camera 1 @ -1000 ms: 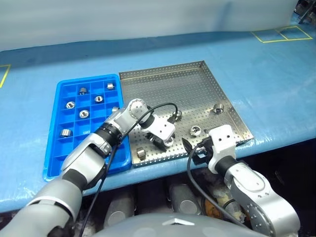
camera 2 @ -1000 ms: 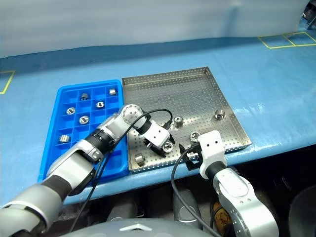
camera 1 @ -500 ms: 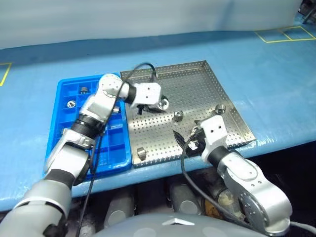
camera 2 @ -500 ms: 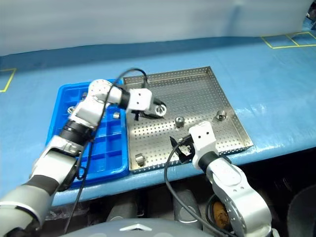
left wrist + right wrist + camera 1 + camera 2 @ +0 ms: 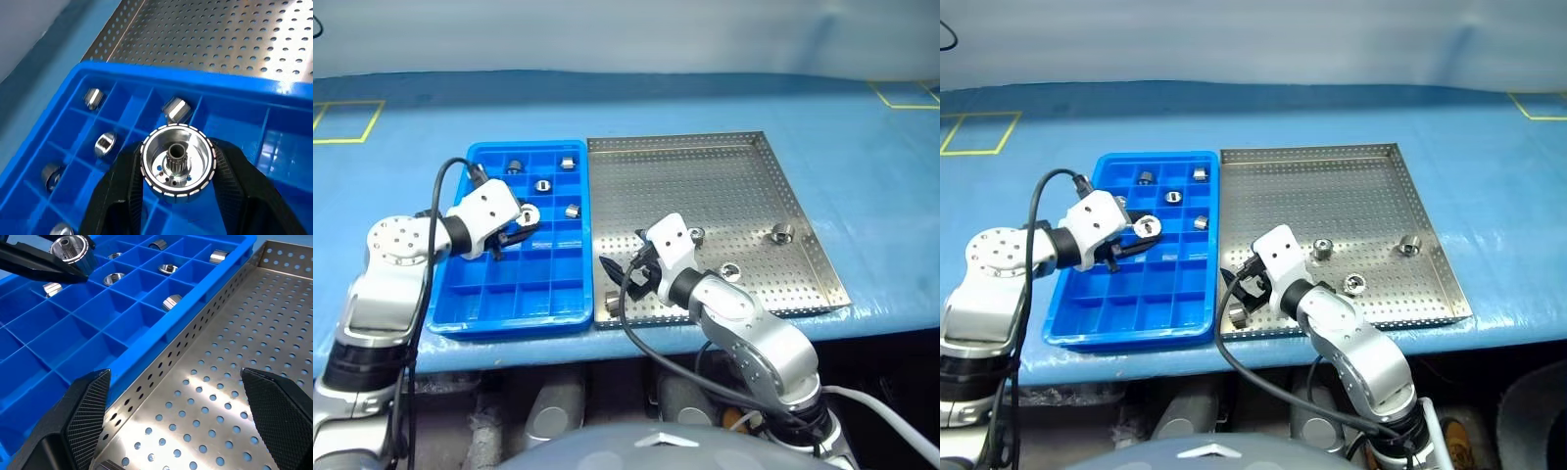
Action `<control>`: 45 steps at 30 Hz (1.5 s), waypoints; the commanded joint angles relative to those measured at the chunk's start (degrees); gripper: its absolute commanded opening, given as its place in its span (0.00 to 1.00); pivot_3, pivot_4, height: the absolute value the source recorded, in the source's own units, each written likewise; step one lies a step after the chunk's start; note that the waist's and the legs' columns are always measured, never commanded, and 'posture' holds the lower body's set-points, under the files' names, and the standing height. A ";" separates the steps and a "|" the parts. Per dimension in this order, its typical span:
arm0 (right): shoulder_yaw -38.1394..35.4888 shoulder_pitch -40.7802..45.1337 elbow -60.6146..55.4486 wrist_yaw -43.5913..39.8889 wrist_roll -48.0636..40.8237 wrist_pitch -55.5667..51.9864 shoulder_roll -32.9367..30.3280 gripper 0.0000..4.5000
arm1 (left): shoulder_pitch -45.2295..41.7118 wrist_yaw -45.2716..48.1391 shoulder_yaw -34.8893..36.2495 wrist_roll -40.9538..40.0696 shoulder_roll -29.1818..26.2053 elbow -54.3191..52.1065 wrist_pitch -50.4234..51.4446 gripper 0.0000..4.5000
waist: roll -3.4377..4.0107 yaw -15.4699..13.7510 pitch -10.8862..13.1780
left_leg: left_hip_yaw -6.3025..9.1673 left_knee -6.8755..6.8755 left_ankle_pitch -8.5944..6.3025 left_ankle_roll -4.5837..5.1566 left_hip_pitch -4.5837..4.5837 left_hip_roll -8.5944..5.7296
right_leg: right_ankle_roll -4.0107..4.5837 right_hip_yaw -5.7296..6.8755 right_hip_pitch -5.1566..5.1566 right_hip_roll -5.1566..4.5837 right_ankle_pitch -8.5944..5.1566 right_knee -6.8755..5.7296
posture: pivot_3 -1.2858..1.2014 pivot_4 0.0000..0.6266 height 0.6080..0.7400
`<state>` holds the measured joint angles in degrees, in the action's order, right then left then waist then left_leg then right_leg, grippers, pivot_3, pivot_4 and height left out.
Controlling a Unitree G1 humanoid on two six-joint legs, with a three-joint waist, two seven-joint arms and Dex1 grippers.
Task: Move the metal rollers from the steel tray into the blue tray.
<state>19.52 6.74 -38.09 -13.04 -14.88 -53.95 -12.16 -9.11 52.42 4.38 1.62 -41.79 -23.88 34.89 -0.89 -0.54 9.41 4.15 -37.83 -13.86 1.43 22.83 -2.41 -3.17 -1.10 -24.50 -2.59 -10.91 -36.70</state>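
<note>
The left pincer (image 5: pixel 1133 238) grips a shiny silver metal roller (image 5: pixel 178 160) above the bright blue gridded plastic tray (image 5: pixel 1165 311); the right pincer (image 5: pixel 183 421) gapes wide over the perforated steel tray (image 5: pixel 1371 186), at the blue tray's 3 o'clock.

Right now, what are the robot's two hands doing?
Left gripper: closed on a metal roller above the blue tray.
Right gripper: open, holding nothing.

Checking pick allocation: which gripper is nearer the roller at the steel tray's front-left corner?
Right. The right gripper hangs just above that roller; the left gripper holds another roller over the blue tray.
</note>
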 commanded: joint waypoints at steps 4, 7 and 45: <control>-0.32 0.84 -0.53 -1.47 -0.47 1.67 -0.21 1.00 | 4.60 -4.32 2.06 -0.04 -2.24 -5.46 4.35 0.38 | 0.01 -0.63 0.00 | 0.15 0.00 0.07 -0.12 -0.08 0.02 | 0.38 0.12 0.00 0.02 -0.22 -0.07 | 0.57 0.24 1.00; -0.45 0.54 -0.79 -1.49 -0.44 1.60 -0.35 1.00 | 6.32 -5.62 1.64 -0.40 -2.53 -5.83 6.29 0.38 | 0.01 -0.56 0.01 | 0.17 0.03 0.09 -0.15 -0.10 0.03 | 0.46 0.14 0.03 0.03 -0.27 -0.14 | 0.56 0.24 1.00; -7.85 0.24 -7.32 -10.11 -2.98 -2.47 -17.58 1.00 | 4.07 -9.42 3.76 -17.37 8.84 -6.89 -6.49 0.99 | 0.00 0.41 0.01 | 0.17 0.16 0.01 -0.28 -0.11 0.06 | 0.59 0.20 0.16 -0.02 -0.34 -0.03 | 0.52 0.24 1.00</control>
<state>12.35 5.75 -42.62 -20.58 -16.52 -55.93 -28.25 -5.44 42.23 8.70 -15.54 -33.14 -30.29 32.88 -0.89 -0.14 9.42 4.34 -37.66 -13.86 1.15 22.73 -2.32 -2.57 -0.89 -24.35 -2.62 -11.26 -36.74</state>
